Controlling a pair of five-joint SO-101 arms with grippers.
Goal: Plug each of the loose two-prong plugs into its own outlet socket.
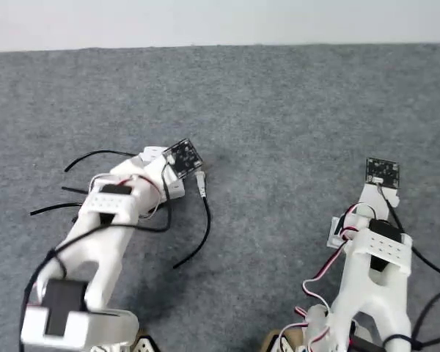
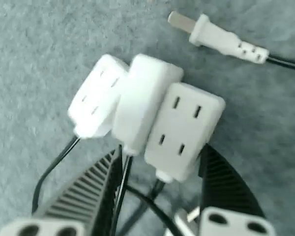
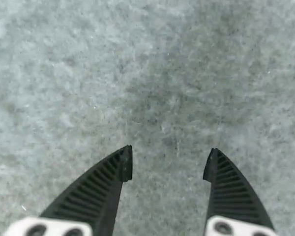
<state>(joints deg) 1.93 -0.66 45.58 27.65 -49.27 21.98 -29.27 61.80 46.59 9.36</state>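
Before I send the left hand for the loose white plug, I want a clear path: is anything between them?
Yes. The cluster of white plastic outlet blocks sits right at the open left hand, and the white two-prong plug lies beyond that cluster.

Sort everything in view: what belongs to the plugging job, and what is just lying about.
Job:
loose two-prong plug
outlet block with free sockets
second outlet block
black cords
left gripper, open at the outlet block
right gripper, open over bare carpet

Lying about:
grey carpet under it all
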